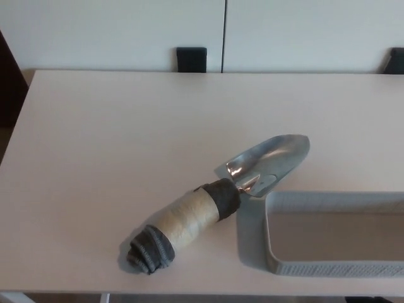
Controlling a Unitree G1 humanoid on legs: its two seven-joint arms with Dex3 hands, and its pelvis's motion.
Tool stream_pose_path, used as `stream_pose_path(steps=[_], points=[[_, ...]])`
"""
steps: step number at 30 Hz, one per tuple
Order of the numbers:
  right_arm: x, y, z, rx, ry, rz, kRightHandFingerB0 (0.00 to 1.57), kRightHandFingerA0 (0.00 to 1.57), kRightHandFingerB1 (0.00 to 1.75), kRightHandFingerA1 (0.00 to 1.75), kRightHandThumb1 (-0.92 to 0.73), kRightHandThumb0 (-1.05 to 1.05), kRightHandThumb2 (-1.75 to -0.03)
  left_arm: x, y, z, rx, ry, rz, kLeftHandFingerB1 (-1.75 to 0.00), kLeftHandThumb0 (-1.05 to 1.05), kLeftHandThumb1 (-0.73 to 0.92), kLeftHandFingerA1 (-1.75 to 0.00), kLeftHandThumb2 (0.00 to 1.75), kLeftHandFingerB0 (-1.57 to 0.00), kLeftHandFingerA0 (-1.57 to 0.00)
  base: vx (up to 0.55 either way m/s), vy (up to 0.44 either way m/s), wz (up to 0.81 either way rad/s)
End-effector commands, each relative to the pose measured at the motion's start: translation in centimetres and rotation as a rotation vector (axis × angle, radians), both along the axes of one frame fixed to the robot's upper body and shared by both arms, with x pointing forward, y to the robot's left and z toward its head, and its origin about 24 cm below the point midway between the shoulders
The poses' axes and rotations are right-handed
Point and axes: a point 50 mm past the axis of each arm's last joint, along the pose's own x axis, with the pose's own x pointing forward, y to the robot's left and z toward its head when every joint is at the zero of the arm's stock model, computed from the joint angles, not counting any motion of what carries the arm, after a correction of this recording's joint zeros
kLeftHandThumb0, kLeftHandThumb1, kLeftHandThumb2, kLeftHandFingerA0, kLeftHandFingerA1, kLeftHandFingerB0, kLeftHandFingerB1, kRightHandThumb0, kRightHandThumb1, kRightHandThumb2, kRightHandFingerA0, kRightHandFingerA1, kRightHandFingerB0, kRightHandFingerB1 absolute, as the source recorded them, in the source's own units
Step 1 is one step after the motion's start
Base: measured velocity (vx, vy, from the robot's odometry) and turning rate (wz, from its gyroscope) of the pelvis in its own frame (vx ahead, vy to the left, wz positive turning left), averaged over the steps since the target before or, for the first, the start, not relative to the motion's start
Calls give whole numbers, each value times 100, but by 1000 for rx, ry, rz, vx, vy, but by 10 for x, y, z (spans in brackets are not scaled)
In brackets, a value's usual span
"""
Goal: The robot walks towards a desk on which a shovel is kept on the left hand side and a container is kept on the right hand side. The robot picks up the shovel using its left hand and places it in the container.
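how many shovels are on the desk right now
1. The shovel lies on the desk, its wrapped handle toward the front left edge and its metal blade just beyond the far left corner of the grey container. Nothing seems hidden.

we see shovel (218,202): shiny silver blade, cream-wrapped handle, dark grey bands at both ends | container (328,268) at 4 o'clock: light grey | desk (113,139): pale beige

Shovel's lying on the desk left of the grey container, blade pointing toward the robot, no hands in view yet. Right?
Not quite. In the head view the shovel lies left of the container, but its blade points away from the robot; the wrapped handle is nearest.
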Motion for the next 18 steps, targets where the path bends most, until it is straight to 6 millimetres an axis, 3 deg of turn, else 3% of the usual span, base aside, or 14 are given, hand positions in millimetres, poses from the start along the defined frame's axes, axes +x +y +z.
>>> stream_pose_path(steps=[1,9,18], points=[[-15,6,3,-8,41,13,17,26,35,43,-65,-47,-60,-2,-10,18,68,-113,-168,-32,-42,53,-40,56,-30,-45,0,0,0],[-67,5,24,22,76,-12,16,25,34,42,-67,-46,-61,-4,-29,55,17,-269,-313,-32,-49,52,-40,56,-29,-44,0,0,0],[-89,3,34,57,105,-15,16,24,33,40,-67,-50,-61,-5,-38,102,-45,-402,-408,-32,-51,53,-39,56,-26,-41,0,0,0]])
